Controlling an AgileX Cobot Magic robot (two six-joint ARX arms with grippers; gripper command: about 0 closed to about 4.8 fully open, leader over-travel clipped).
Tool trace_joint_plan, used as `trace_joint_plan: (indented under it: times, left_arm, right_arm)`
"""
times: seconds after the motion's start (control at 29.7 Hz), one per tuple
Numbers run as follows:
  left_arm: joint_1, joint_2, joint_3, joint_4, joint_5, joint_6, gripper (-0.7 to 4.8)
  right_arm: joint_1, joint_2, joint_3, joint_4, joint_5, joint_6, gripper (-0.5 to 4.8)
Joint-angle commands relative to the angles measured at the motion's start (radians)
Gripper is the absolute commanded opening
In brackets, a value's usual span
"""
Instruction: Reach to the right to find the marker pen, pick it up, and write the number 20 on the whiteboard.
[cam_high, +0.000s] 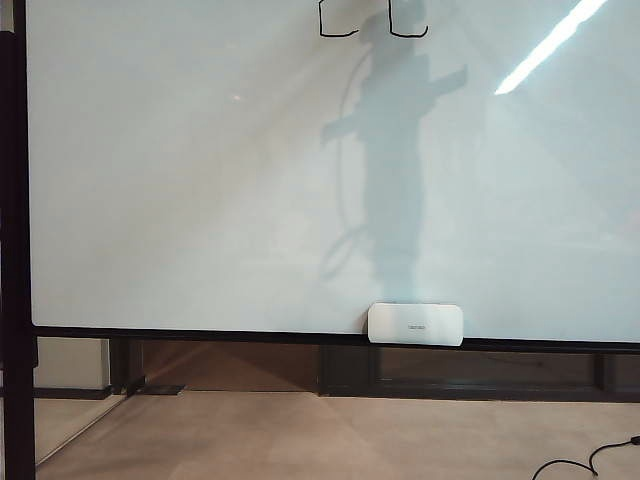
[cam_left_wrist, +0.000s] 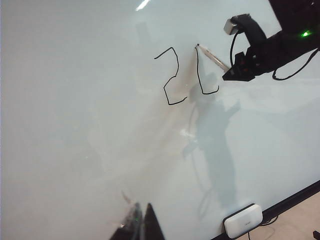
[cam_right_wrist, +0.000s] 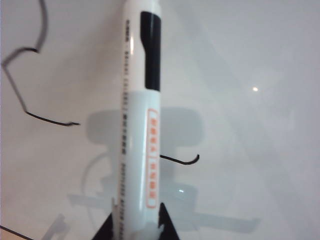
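Far left and low against the whiteboard (cam_left_wrist: 75, 125): left hand (cam_left_wrist: 136, 226), jaw shut. Mid-board: number 20 (cam_left_wrist: 186, 75), zero unclosed. Rightward: right hand (cam_right_wrist: 135, 220) pinching marker pen (cam_right_wrist: 142, 115) by its tail, tip on the zero's stroke. Probably light, stiff, slick; best gripped mid-barrel.

The whiteboard (cam_high: 180, 200) is evenly lit; a ceiling-light streak is reflected near its upper right corner, an arm-shaped shadow is cast centrally, and the close marker pen (cam_right_wrist: 141, 125) is blurred.
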Motion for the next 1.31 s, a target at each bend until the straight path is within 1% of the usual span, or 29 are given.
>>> trace_joint_plan:
  times: [0.03,0.47,0.71,1.01,1.31]
  left_arm:
    - [-0.001,0.0,0.004,0.01,-0.003,0.001,0.13]
    - [-0.001,0.0,0.004,0.01,-0.003,0.001,0.13]
    - [-0.001,0.0,0.004,0.01,-0.003,0.001,0.13]
    - [-0.001,0.0,0.004,0.01,-0.003,0.002,0.13]
    - [-0.001,0.0,0.004,0.01,-0.003,0.015,0.13]
  right_arm:
    - [-0.001,0.003,0.005,0.016,0.004,0.005,-0.02]
    - [-0.005,0.005,0.005,0.029,0.005,0.006,-0.02]
    - [-0.005,0.005,0.006,0.039,0.102,0.013,-0.02]
    - [-0.005,0.001,0.006,0.012,0.226,0.015,-0.02]
    - [-0.006,0.001,0.006,-0.003,0.208,0.015,-0.02]
